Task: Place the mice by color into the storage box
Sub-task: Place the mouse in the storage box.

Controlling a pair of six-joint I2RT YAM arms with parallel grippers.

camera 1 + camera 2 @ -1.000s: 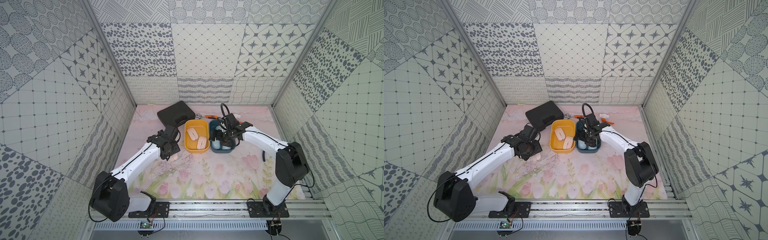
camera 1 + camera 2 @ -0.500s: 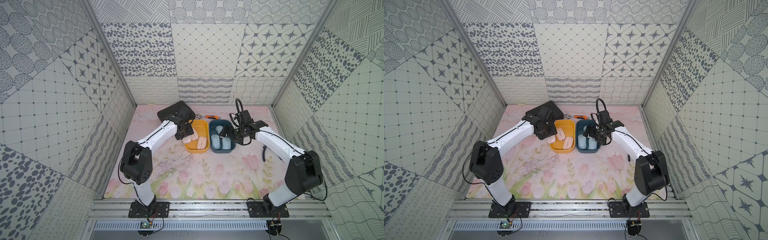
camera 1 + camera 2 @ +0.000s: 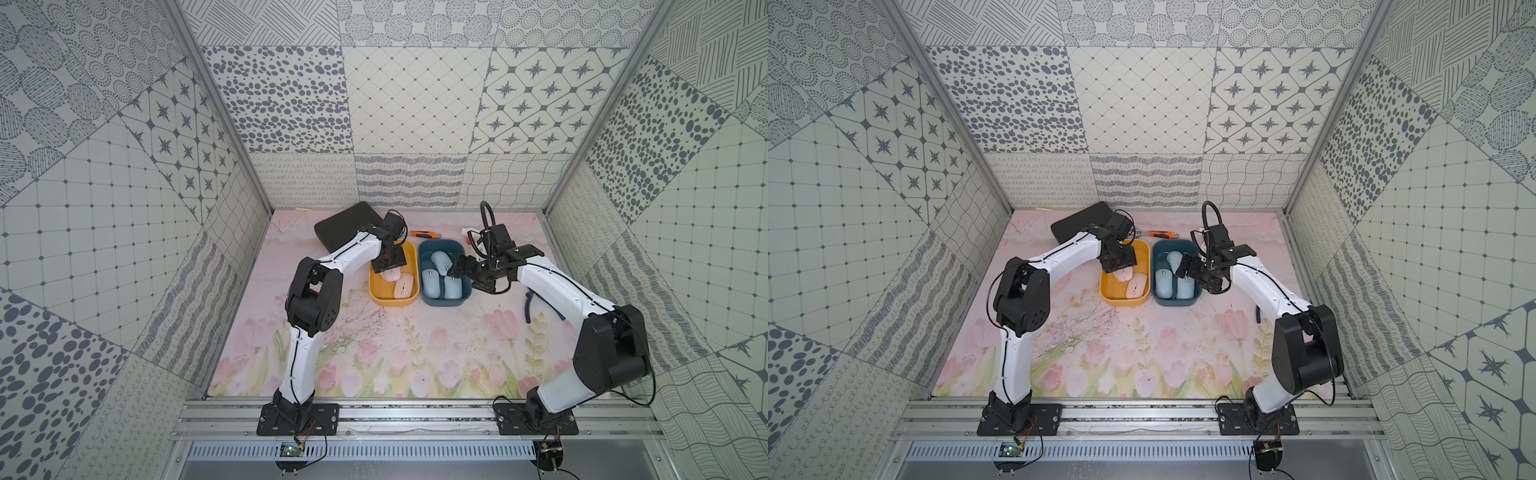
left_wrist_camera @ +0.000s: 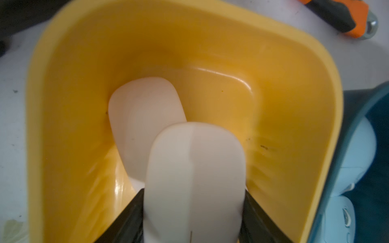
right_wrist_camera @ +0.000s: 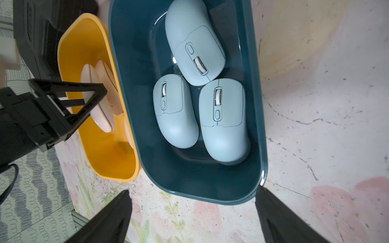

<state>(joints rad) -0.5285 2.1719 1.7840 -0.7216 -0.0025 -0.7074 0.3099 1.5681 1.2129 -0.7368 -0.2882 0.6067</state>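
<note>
Top views: the yellow bin [image 3: 392,302] sits on the tabletop [image 3: 415,353] with the blue bin [image 3: 444,302] just beside it. The left end effector [image 3: 388,266] is down in the yellow bin's far end. The right end effector [image 3: 459,266] hangs over the blue bin's side away from the yellow bin. No mice visible outside the bins.

Left wrist: the left end effector [image 4: 193,197] is clamped on the sides of a pink mouse [image 4: 194,168], held off the yellow bin [image 4: 84,84] floor. It overlaps a second pink mouse [image 4: 143,117] lying in the bin.

Right wrist: the right end effector [image 5: 192,210] is spread wide and holds nothing. Three blue mice [image 5: 174,111] lie flat in the blue bin [image 5: 261,105].

Read: this looks like the last placement, blue side done. Next move is to release low, then lift straight up clear of the yellow bin's rim. The mouse will likely land partly on the one beneath and may slide.
</note>
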